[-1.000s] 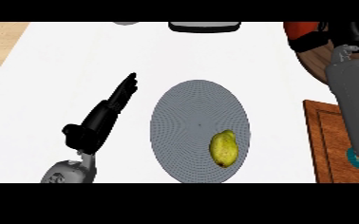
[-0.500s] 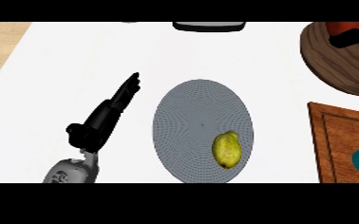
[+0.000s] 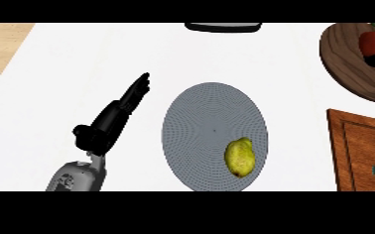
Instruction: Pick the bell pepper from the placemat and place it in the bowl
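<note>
A grey round placemat (image 3: 209,124) lies in the middle of the white counter. A yellow-green fruit (image 3: 240,157) sits on its lower right part. At the upper right edge stands a brown wooden bowl (image 3: 338,54), cut off by the frame, with a red thing (image 3: 368,41) showing inside it. My left hand (image 3: 110,121) rests on the counter left of the placemat, open, fingers straight and pointing up-right, touching nothing. Only a bit of my right hand's black fingers shows in the head view, at the right edge by the red thing.
A wooden board (image 3: 356,148) with a raised rim lies at the right edge below the bowl. A dark flat object (image 3: 222,27) sits at the counter's far edge. The counter's left edge runs at the upper left.
The right forearm, which stood over the bowl at the right edge, has gone out of view, and the bowl now shows mostly uncovered. The left hand and the yellow-green fruit have not moved.
</note>
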You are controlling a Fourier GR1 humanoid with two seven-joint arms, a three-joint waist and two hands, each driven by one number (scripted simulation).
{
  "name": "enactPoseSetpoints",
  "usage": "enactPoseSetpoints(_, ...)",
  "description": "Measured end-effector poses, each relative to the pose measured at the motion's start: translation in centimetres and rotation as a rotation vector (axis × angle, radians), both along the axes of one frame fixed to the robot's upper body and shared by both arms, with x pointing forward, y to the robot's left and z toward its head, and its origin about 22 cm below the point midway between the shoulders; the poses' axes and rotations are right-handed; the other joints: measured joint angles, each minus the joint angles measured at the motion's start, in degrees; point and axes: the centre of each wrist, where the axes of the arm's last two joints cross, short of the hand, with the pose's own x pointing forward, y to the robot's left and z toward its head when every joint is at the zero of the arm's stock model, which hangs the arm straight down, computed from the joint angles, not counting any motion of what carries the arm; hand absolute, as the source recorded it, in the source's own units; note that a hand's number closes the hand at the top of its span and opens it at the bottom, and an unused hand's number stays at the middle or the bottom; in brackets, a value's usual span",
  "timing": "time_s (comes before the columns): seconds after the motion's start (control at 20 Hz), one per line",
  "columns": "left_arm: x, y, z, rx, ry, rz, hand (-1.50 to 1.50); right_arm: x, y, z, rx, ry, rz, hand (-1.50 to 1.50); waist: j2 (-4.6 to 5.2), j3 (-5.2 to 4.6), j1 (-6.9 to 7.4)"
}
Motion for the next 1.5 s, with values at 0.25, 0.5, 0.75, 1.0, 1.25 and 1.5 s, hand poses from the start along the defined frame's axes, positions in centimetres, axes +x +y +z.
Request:
enactPoseSetpoints(0.25, -0.2, 0.0, -0.1, -0.008, -0.003, -0.013, 0.00, -0.6, -1.4, -1.2, 0.158, 0.054, 0.051, -1.50, 0.17, 0.08, 0.51)
enactPoseSetpoints(0.5, -0.5, 0.2, -0.3, -0.002, -0.009, -0.007, 0.00, -1.3, -2.8, -0.8, 0.213, -0.045, 0.093, -1.50, 0.24, 0.12, 0.62)
enactPoseSetpoints(0.75, -0.1, 0.2, -0.2, -0.007, -0.009, -0.009, 0.00, -1.9, -4.2, 0.1, 0.284, -0.219, 0.041, -1.50, 0.29, 0.15, 0.47)
enactPoseSetpoints(1.0, 0.3, 0.2, 0.1, -0.001, -0.006, -0.005, 0.00, -3.3, -6.6, 1.7, 0.398, -0.377, -0.055, -1.50, 0.14, 0.13, 0.01)
enactPoseSetpoints(1.25, 0.1, 0.2, 0.4, -0.004, -0.001, 0.011, 0.00, -6.6, -10.3, 1.6, 0.482, -0.466, -0.134, -1.50, -0.04, 0.15, -0.47)
enactPoseSetpoints(1.5, -0.2, 0.9, 0.2, -0.005, 0.000, 0.015, 0.00, -11.2, -14.2, 0.8, 0.517, -0.547, -0.192, -1.50, -0.11, 0.20, -0.95)
